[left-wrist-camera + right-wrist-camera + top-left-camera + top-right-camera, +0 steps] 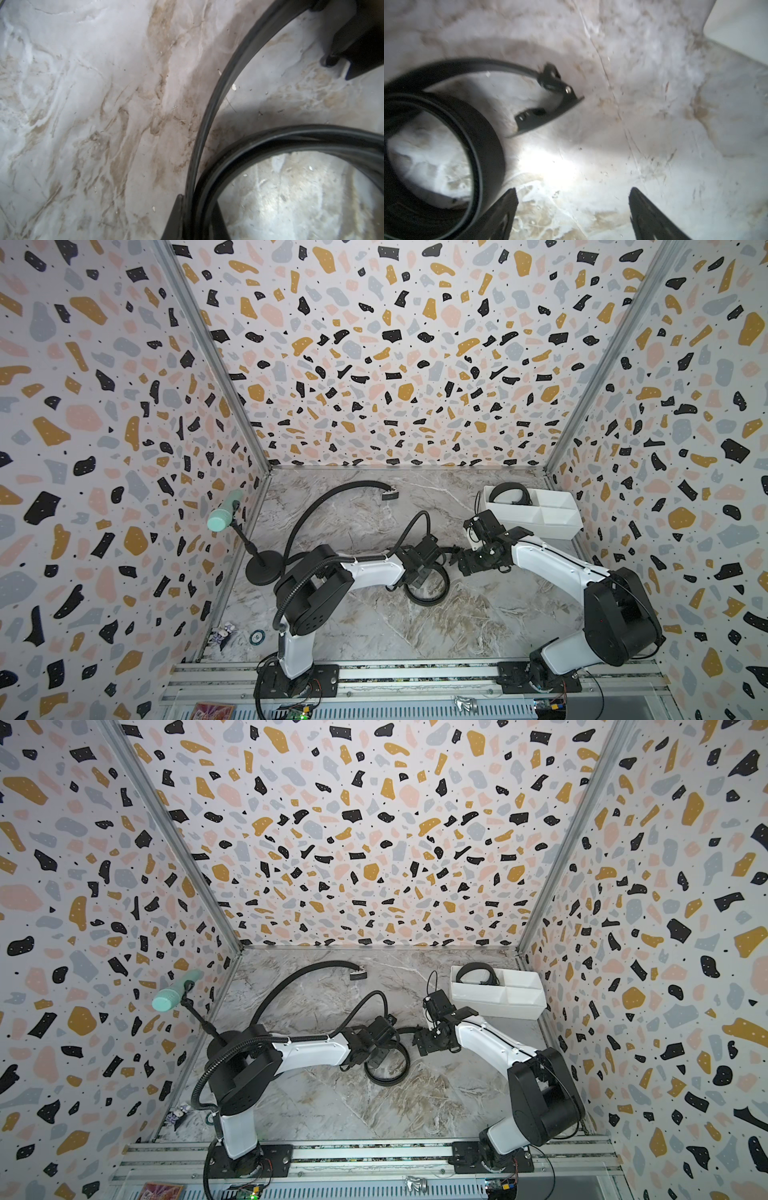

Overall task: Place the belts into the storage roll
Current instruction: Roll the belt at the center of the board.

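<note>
Left gripper (187, 209) pinching a coiled black strap belt (488, 141), right gripper (573, 199) spread wide and empty.
The coil lies mid-way on the grey marbled tabletop (374, 635), between both grippers. Farther back on the right, a white compartmented plastic tray (552, 526) holds a second coiled black belt (523, 495). A third long black belt (328, 495) arcs across the table to its left.

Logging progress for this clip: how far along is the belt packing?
Done: a rolled belt sits in the storage roll. In hand: the left tool pinches a coiled belt on the table; the right tool hangs open beside it. Left: that belt and the long belt at the back.
</note>
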`<state>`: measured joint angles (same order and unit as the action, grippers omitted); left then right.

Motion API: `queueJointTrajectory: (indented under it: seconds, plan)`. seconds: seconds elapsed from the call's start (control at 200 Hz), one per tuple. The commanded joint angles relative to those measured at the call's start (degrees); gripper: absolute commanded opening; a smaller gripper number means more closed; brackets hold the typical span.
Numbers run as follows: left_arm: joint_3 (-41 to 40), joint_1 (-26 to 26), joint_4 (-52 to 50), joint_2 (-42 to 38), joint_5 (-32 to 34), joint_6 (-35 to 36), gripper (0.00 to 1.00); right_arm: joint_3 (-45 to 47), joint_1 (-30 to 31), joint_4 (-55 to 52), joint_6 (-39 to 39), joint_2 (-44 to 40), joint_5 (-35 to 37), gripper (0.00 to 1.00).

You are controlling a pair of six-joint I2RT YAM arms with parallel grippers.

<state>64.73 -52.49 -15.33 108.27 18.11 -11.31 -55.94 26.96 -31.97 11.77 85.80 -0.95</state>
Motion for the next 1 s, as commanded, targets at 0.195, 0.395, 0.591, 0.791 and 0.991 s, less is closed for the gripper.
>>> queueJointTrajectory:
  seconds: [0.195,0.395,0.591,0.791,0.991]
  plan:
    - [0.0,0.5,-2.7,0.4,1.7,0.9,0.00,-7.2,-1.6,6.1,1.5,10.9,-1.6,0.86]
    - [0.0,0.7,-3.2,0.3,3.4,1.0,0.00,-4.3,-2.4,3.6,1.5,10.3,4.6,0.82]
    - [0.7,1.7,-3.3,1.3,3.5,1.7,0.00,0.0,-3.2,0.5,1.6,5.4,3.8,0.80]
    - [2.0,1.9,-3.7,2.0,3.6,2.3,0.00,-1.7,-3.2,-0.1,-0.1,5.1,3.4,0.81]
    - [1.6,2.0,-3.6,2.0,3.6,2.1,0.00,-4.9,-2.4,2.8,-0.9,7.4,0.4,0.82]
